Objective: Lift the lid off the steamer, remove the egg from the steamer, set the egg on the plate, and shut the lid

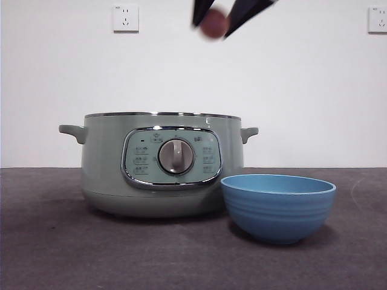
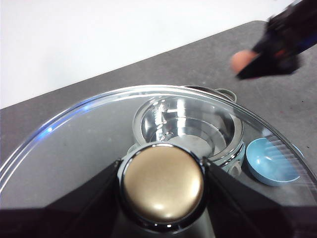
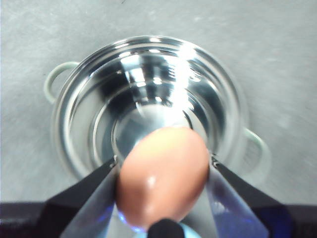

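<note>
**Egg held high over the open steamer, lid held off to the side**

The egg [image 3: 163, 176] is gripped between the jaws of the right gripper [image 3: 163, 168], and in the right wrist view the shiny, empty steel inside of the steamer [image 3: 148, 104] is seen directly beneath it. That hollow can't be made out from the front view at all; only the mint-green wall, the dial panel and the chrome rim are shown there, with the gripper and its brownish egg [image 1: 214, 24] blurred up at the top edge, well above the pot.

The lid [image 2: 89, 134] is only shown in the left wrist view: its knob [image 2: 163, 182] is clamped by the left gripper [image 2: 163, 186], and the open steamer and the bowl [image 2: 271, 163] are seen through the glass, well below it. The right gripper with the egg is caught in that view too, smeared in a far corner.

In the front view the bowl is found empty, standing just beside the steamer on a dark grey cloth-like table [image 1: 48, 241]. Behind, a plain white wall with two sockets [image 1: 126, 18] is seen.
</note>
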Robot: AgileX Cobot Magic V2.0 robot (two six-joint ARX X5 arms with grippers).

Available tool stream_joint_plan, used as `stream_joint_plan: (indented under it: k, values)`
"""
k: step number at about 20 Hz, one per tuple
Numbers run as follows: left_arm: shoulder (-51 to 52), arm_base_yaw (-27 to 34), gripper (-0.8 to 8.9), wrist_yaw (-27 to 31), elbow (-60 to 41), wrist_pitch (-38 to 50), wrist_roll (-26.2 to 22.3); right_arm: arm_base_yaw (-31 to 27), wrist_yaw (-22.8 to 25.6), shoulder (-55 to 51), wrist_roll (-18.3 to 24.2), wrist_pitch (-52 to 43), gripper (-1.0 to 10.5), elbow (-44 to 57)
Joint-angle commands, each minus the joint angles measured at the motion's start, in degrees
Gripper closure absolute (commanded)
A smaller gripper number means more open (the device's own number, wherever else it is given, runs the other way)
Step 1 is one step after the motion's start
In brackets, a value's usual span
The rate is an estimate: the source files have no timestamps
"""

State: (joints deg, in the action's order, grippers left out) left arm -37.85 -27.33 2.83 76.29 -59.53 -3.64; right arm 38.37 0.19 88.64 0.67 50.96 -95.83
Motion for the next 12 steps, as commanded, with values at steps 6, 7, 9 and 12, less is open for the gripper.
stream_joint_plan:
  k: [6, 7, 9, 12]
  values:
    - [0.6, -0.1, 8.22, -0.2, 1.0, 2.8, -0.7, -1.3, 0.2, -9.4, 0.2, 5.7, 9.6, 10.1]
    - [0.6, -0.1, 8.22, -0.2, 1.0, 2.7, -0.7, -1.3, 0.0, -10.5, -0.1, 3.7, 9.6, 13.9]
    - [0.6, -0.1, 8.22, -0.2, 1.0, 2.1, -0.7, -1.3, -0.3, -11.8, -1.1, -1.1, 9.6, 21.8]
    - [0.6, -0.1, 8.22, -0.2, 1.0, 1.6, -0.7, -1.3, -1.9, -11.9, -1.9, -8.2, 9.6, 31.6]
